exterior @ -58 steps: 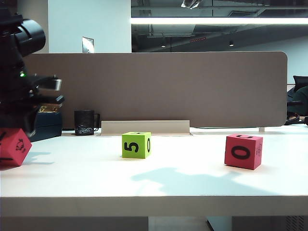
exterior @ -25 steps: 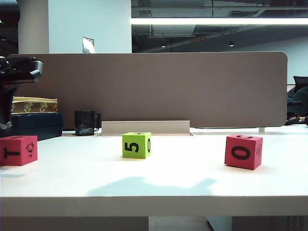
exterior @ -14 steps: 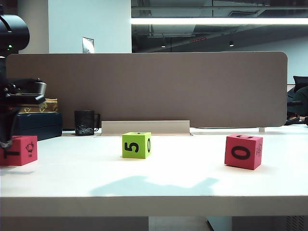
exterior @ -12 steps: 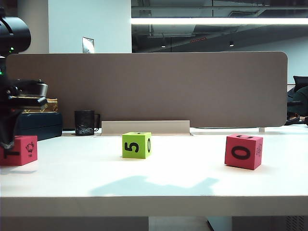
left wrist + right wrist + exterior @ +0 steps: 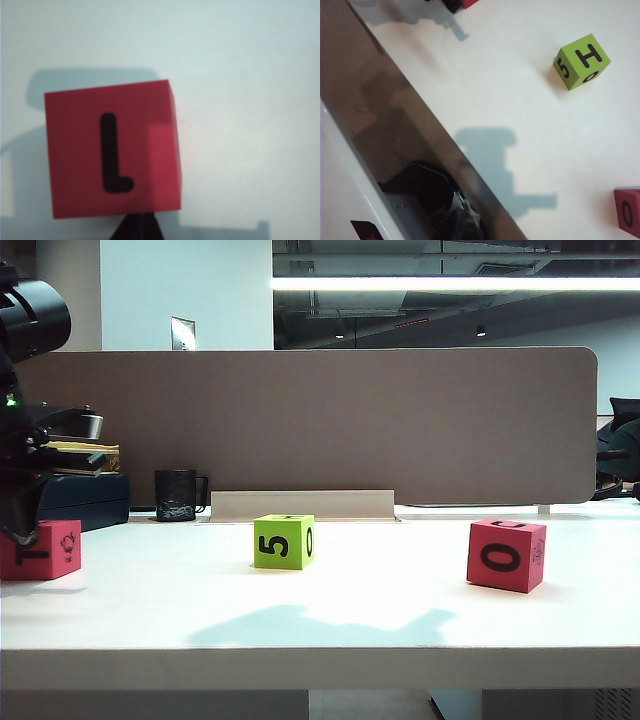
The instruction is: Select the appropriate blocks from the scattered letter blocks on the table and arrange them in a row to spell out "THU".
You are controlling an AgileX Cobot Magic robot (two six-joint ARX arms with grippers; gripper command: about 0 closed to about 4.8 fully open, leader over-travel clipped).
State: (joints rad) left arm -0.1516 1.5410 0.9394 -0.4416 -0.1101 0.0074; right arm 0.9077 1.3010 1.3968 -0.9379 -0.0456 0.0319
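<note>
Fingers of our left gripper press together just beside the red block at the table's left edge; our right gripper is unseen, also closed.

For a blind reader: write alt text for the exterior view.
Three blocks sit apart on a white table: a red block at far left with the left gripper shut beside it, a green block showing a 5 in the middle, another red block showing a 0 at right. A black mug stands before the brown divider. The right gripper is not visible.
</note>
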